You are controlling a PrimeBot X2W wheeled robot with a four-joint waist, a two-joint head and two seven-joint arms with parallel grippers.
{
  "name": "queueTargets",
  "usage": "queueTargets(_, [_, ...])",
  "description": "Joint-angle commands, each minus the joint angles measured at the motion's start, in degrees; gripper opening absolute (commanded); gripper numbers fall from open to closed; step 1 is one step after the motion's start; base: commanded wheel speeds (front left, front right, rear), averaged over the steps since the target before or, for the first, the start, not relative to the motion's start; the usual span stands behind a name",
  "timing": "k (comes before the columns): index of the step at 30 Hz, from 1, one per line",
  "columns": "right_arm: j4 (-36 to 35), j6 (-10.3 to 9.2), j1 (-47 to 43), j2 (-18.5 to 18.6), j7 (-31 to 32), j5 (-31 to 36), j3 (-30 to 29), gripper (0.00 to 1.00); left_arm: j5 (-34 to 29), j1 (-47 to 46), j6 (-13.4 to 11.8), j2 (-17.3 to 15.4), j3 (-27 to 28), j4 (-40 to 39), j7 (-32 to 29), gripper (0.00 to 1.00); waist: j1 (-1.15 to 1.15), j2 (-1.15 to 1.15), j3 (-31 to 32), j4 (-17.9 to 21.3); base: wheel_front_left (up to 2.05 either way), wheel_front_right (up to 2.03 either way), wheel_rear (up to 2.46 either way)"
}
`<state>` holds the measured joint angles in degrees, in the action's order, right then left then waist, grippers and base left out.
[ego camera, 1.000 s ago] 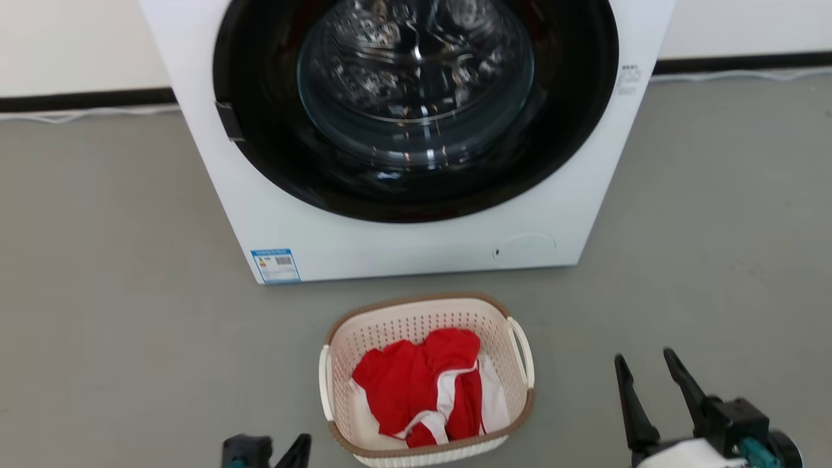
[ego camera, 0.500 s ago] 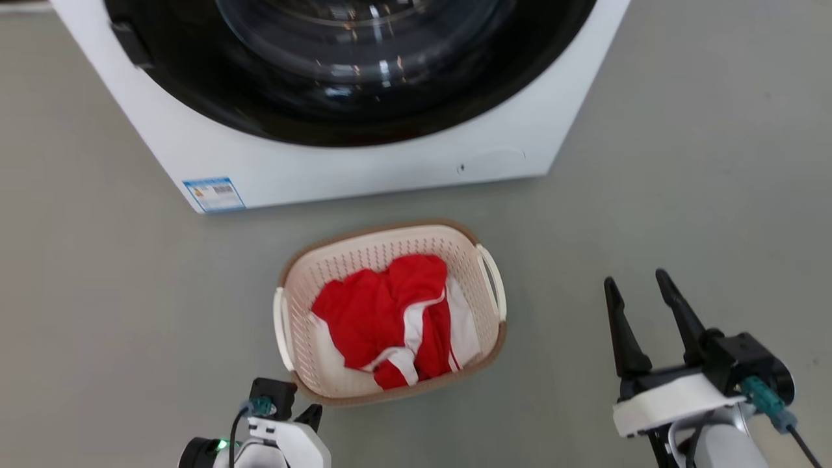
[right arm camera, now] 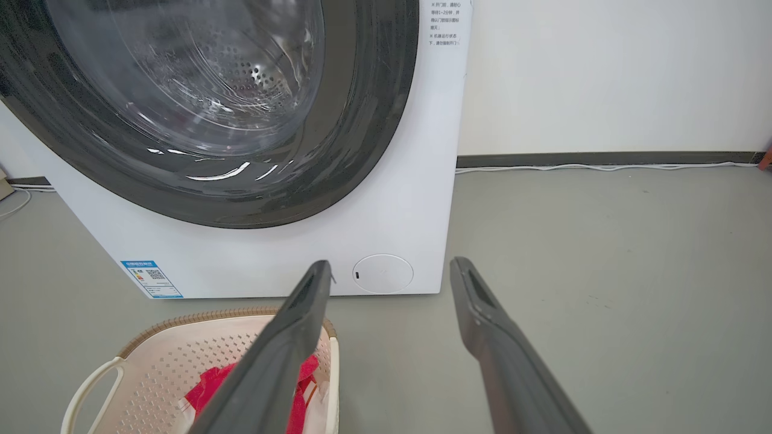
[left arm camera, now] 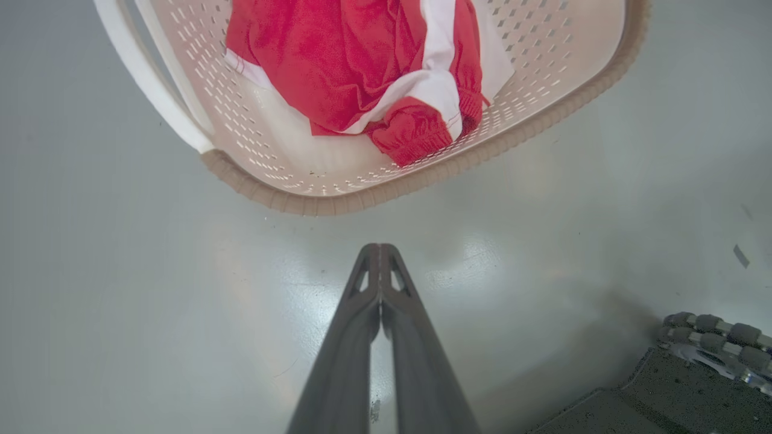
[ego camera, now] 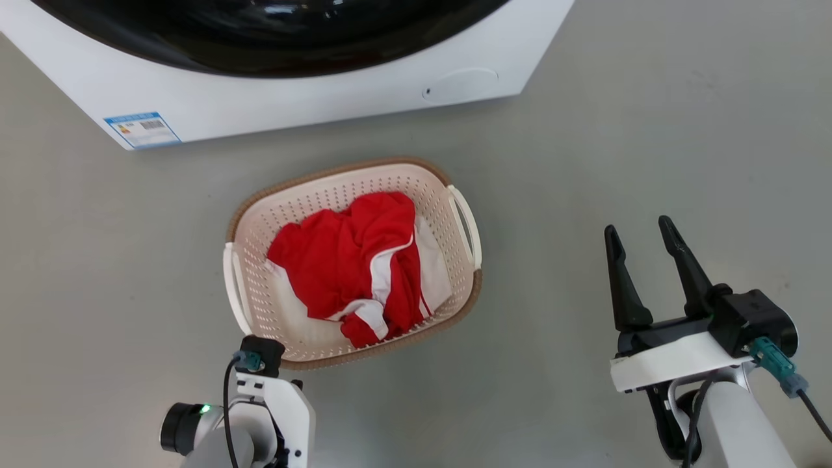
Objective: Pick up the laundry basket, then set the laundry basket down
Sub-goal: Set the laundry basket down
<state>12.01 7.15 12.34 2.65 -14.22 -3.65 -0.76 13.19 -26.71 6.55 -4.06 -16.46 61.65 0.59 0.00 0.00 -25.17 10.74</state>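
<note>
Though washer [ego camera: 292, 107] bears unreadable blue label [ego camera: 142, 130], left jaws together, right jaws spread.

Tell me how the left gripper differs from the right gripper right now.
The left gripper is shut, jaws pressed together; the right gripper is open, jaws spread. The left gripper points down at the floor just short of the near rim of the laundry basket; the right gripper sits farther off, to its right. Both are empty.

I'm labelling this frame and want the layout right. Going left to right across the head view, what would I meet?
Blue label → laundry basket → right pincer
</note>
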Motion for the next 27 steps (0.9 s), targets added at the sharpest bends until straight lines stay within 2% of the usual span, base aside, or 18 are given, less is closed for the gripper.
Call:
queueTargets(1, [-1.5,0.34,1.2,0.2,-0.8,-0.8,1.3,1.00,0.3,-1.8,-0.4,-1.0,1.1,1.0,-0.5,0.00,0.00,0.00,-1.7,0.8,0.00,0.00,0.00])
queueTargets(16, [-2.8,0.34,3.4,0.2,-0.8,-1.5,0.6,1.00,1.1,-7.7,-1.5,-1.1,0.5,8.5,-2.2,0.00,0.00,0.00,-7.4,1.7,0.00,0.00,0.00])
queueTargets(27, [-3.7,0.34,4.7,0.2,-0.8,-1.8,0.1,1.00,1.4,-10.8,-2.1,-1.1,-0.5,10.5,-2.7,0.00,0.00,0.00,-11.8,1.5,0.00,0.00,0.00])
